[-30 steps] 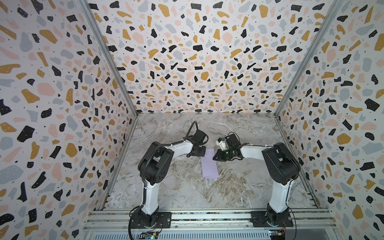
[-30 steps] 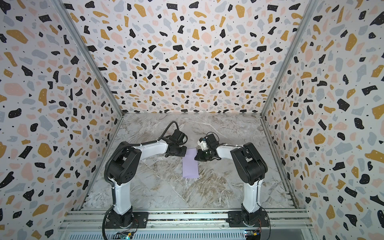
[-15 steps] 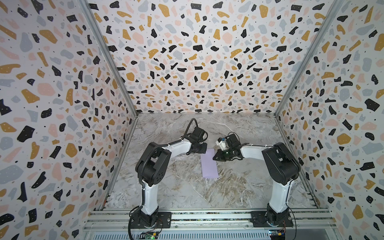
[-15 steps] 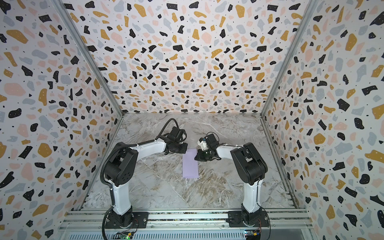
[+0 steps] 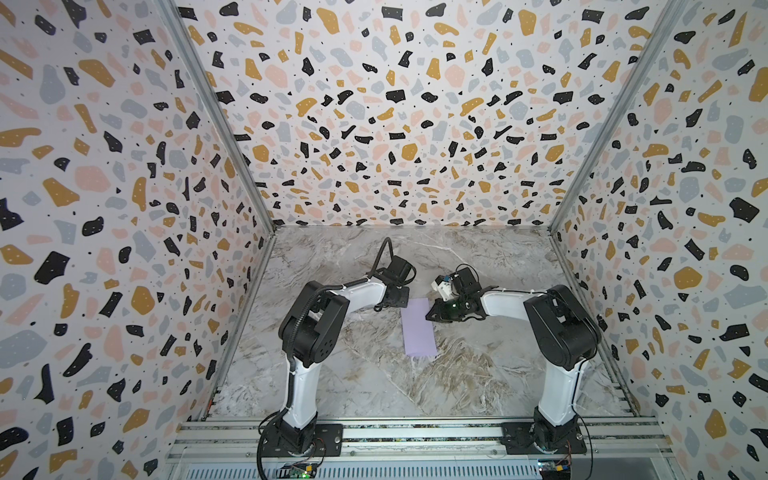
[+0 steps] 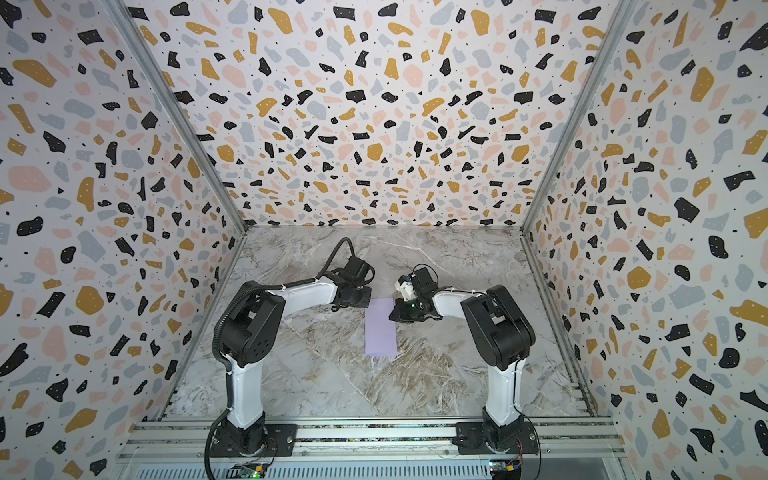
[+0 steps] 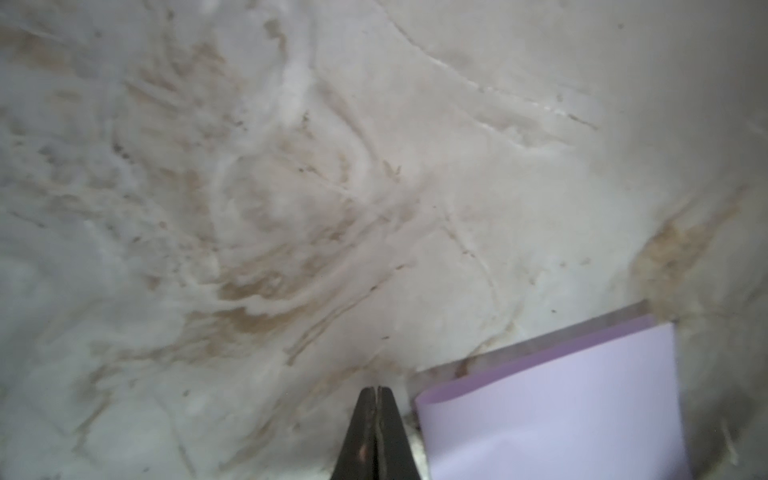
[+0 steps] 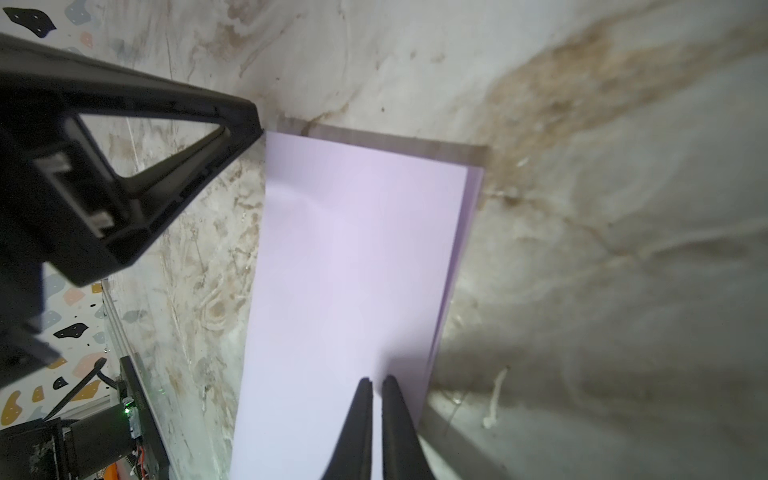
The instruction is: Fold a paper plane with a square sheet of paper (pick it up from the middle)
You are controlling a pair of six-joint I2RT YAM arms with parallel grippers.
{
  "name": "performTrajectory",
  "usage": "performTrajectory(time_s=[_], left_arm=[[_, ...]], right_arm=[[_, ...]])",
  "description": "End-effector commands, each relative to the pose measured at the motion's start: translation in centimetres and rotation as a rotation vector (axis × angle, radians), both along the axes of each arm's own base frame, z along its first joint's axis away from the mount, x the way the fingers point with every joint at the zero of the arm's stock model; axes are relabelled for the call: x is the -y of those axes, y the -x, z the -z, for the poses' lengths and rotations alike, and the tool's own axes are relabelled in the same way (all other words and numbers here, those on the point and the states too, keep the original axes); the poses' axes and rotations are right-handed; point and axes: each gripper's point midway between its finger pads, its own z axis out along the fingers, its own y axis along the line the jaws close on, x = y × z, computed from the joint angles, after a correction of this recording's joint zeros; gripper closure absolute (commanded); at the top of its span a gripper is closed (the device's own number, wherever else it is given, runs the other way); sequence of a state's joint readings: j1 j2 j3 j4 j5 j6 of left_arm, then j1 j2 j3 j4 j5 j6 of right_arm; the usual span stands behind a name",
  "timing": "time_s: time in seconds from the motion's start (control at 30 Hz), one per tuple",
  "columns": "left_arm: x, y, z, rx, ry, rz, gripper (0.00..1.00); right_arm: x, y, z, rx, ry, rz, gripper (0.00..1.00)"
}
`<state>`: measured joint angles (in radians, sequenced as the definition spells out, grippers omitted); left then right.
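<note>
The square sheet of paper (image 5: pixel 419 328) (image 6: pixel 380 328) lies flat on the marble table, folded in half into a pale lilac rectangle; its two layers show at the edge in the right wrist view (image 8: pixel 353 270). No paper plane is in view. My left gripper (image 5: pixel 402 300) (image 6: pixel 366 299) is shut, its tips (image 7: pixel 376 390) on the table beside the sheet's (image 7: pixel 561 407) far left corner. In the right wrist view the left gripper (image 8: pixel 255 124) points at that corner. My right gripper (image 5: pixel 429 318) (image 6: pixel 391 318) (image 8: pixel 377 380) is shut with a hair's gap, low over the sheet near its right edge.
Terrazzo-patterned walls (image 5: pixel 374 124) enclose the marble table (image 5: pixel 478 374) on three sides. Aluminium rails (image 5: pixel 415 432) with both arm bases run along the front edge. The left arm's cable (image 5: pixel 380 253) loops up behind its wrist.
The left arm has shifted slightly at elbow and wrist, its tip staying by the sheet's far left corner. Sheet and right arm have not moved.
</note>
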<state>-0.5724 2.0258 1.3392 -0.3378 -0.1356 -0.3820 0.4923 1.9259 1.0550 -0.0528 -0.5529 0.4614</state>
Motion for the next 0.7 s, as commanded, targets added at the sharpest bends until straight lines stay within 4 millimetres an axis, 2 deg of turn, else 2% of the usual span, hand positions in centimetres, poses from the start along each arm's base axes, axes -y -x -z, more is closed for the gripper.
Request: performTrajectory(time_s=[0.0,0.13,0.2,0.27,0.4,0.57,0.67], left_arm=[[-2.0,-0.8,-1.9,0.052,-0.080,-0.050,1.00],[-1.2,-0.5,-4.9,0.090,0.040,-0.036,1.00],[0.2,0.0,-6.4,0.104,0.138,0.005,1.00],[1.9,0.7,-7.0,0.090,0.242,0.056,1.00],[4.0,1.6,-5.6,0.020,0.302,0.115,1.00],[4.9,1.5,-3.6,-0.021,0.270,0.133,1.00],[4.7,1.3,-2.3,-0.041,0.235,0.121,1.00]], right_arm=[[3.3,1.6,4.2,-0.076,0.175,0.044,0.89],[2.9,1.4,3.9,-0.066,0.162,0.031,0.90],[2.7,1.3,3.8,-0.062,0.162,0.028,0.90],[2.7,1.3,3.9,-0.064,0.163,0.027,0.89],[2.7,1.4,4.1,-0.070,0.167,0.025,0.89],[2.8,1.6,4.3,-0.072,0.172,0.025,0.90],[2.8,1.6,4.4,-0.073,0.175,0.024,0.90]])
